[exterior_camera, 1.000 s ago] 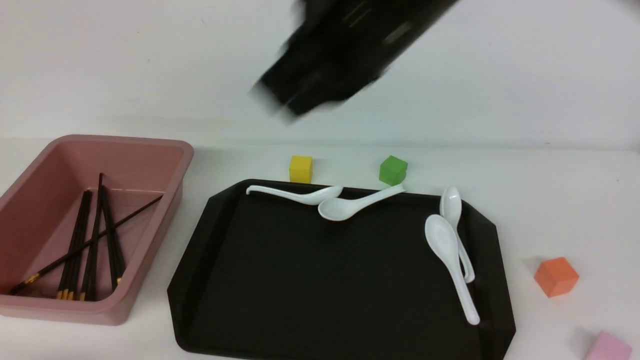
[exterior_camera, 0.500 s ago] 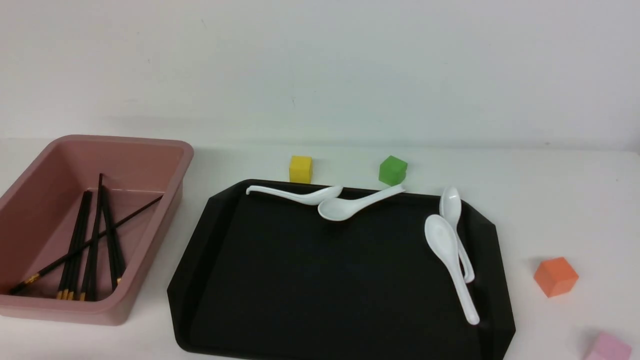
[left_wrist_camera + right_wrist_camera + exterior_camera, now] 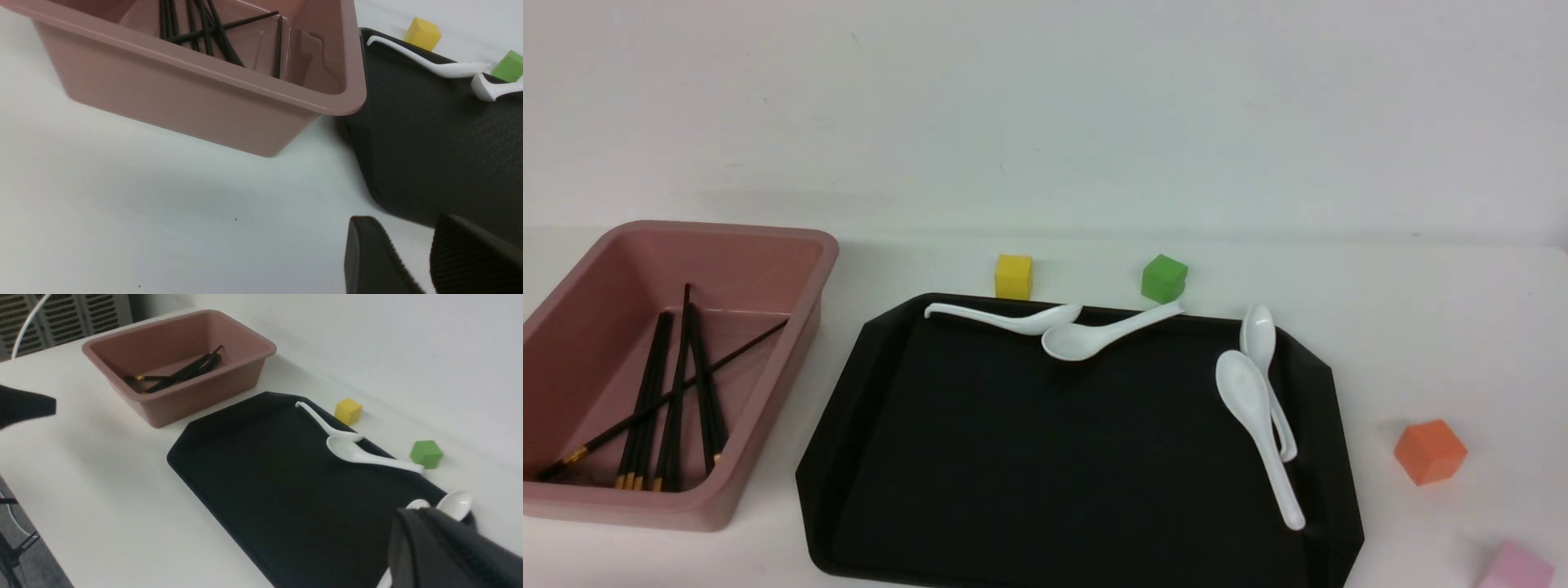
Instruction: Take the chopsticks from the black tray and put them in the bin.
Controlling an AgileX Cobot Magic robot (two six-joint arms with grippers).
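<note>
Matte black hardware, no markings visible.
Left end effector (image 3: 408,230): two rounded black fingers (image 3: 367,257), finely ribbed inner faces. Right end effector (image 3: 425,539): black, rounded tip, blurred.

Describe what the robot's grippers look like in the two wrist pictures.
The left gripper has two matte black fingers with rounded tips and finely ribbed inner faces. The right gripper is the same black, blurred, with a faint ribbed texture. No cables or markings show.

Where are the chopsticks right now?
In the front view, the chopsticks lie inside the bin on the robot's left, beside the black tray.
</note>
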